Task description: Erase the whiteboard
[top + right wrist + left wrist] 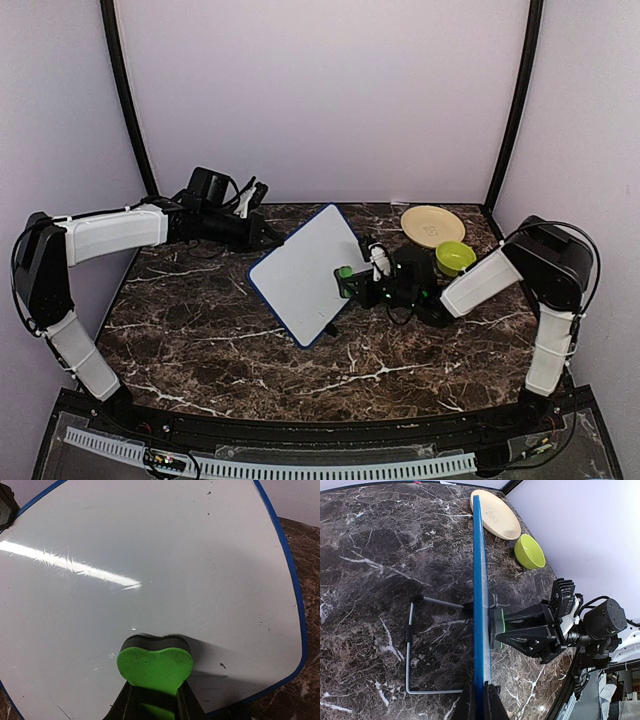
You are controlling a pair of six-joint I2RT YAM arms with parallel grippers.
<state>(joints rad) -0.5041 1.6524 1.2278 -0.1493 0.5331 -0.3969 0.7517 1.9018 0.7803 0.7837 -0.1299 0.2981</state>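
Note:
The whiteboard (308, 273), white with a thin blue rim, stands tilted on a wire stand in the middle of the table. Its face is almost plain white, with a few small dark specks (150, 555). My left gripper (272, 240) is shut on its upper left rim; the left wrist view shows the rim edge-on (480, 605) between my fingers (481, 702). My right gripper (350, 281) is shut on the green eraser (155, 666), whose dark pad presses against the board's face near its lower edge. The eraser also shows in the top view (344, 272).
A tan plate (432, 225) and a lime green bowl (454, 257) sit at the back right, behind my right arm. The board's grey wire stand (410, 645) rests on the dark marble table (200, 330) behind the board.

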